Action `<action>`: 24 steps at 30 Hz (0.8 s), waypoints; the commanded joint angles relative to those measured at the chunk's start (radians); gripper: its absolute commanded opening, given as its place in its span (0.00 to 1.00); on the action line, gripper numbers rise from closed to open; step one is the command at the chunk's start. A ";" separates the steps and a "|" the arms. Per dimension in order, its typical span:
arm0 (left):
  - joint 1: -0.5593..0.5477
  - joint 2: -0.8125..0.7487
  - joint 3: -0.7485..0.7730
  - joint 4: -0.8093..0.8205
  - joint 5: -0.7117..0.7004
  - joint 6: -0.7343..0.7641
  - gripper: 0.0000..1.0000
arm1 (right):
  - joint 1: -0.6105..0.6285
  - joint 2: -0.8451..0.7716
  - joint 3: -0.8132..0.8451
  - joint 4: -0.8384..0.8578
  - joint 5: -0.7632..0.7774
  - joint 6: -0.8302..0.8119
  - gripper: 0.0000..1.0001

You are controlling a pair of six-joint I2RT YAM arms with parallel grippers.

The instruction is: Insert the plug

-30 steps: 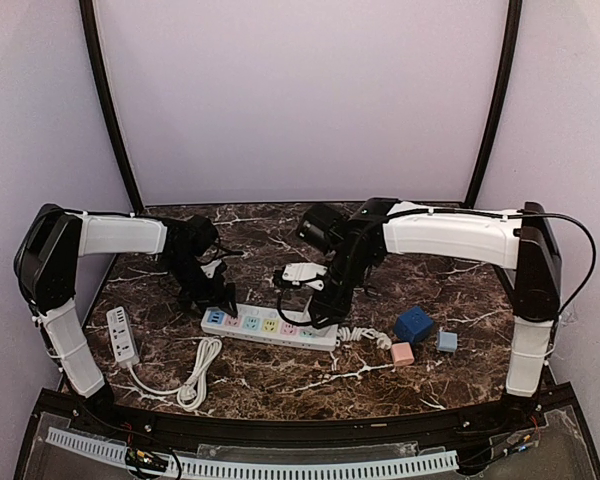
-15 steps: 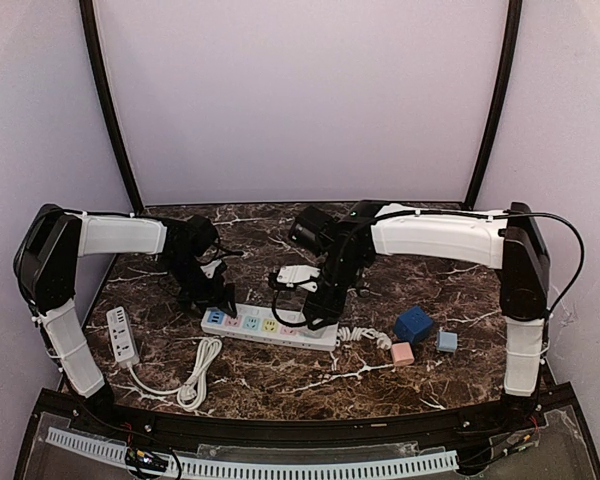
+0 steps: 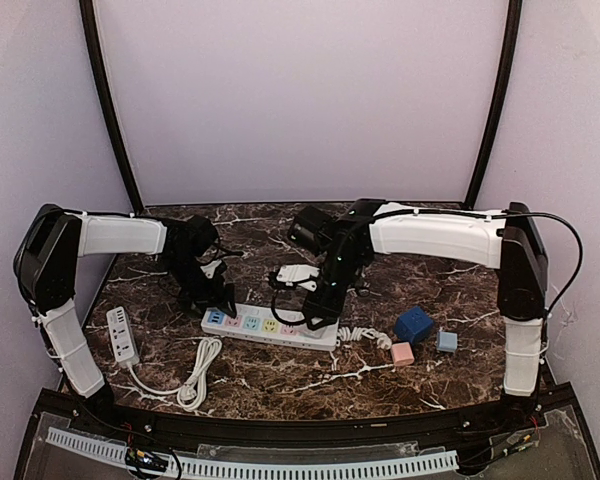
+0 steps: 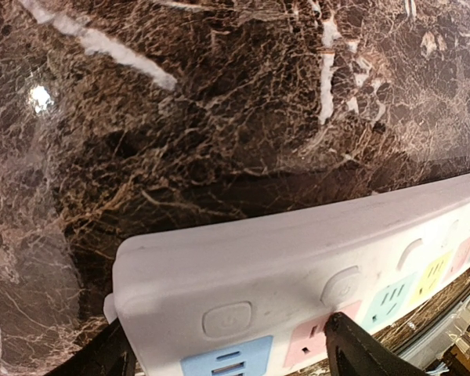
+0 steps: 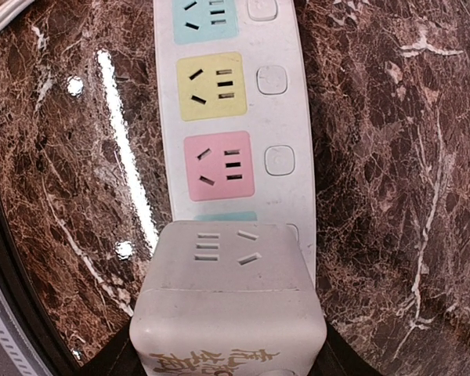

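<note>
**Near edge.** On the counter (image 3: 280,385), a coiled cable (image 3: 200,372) and a small spare strip (image 3: 122,334) are seen at the left. Three blocks (image 3: 413,324) are seen at the right. None of these is involved.

**Middle.** The power strip (image 3: 270,327) lies flat, its long axis running left to right across the counter. Its left end is straddled by the left gripper (image 3: 212,298). The jaws are spread wide, and firm contact with the strip cannot be confirmed.

The plug (image 5: 227,290), a white cube, is clamped between the fingers of the right gripper (image 3: 318,314). It is held over the right half of the strip.

**Critical relation.** In the right wrist view, the strip runs straight away from the plug. A teal socket (image 5: 223,216) is partly covered by the plug's leading edge, and a pink socket (image 5: 218,165) lies next beyond. The right arm is therefore judged the inserting arm. The teal socket is judged to lie almost directly below, so a short descent is expected. Whether the pins are aligned cannot be seen.

**Far side.** A white part of the right gripper is seen behind the strip.
</note>
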 commanded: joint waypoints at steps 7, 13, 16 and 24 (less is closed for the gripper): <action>-0.009 -0.031 -0.004 -0.011 -0.001 -0.007 0.82 | 0.011 0.020 0.010 -0.020 -0.008 0.034 0.00; -0.009 -0.030 -0.006 -0.009 -0.002 -0.011 0.82 | 0.011 0.017 -0.003 -0.026 0.001 0.040 0.00; -0.009 -0.030 -0.007 -0.007 -0.003 -0.013 0.82 | 0.011 0.016 -0.015 -0.028 0.008 0.044 0.00; -0.009 -0.029 -0.008 -0.006 -0.005 -0.010 0.81 | 0.005 0.004 -0.029 -0.029 0.037 0.021 0.00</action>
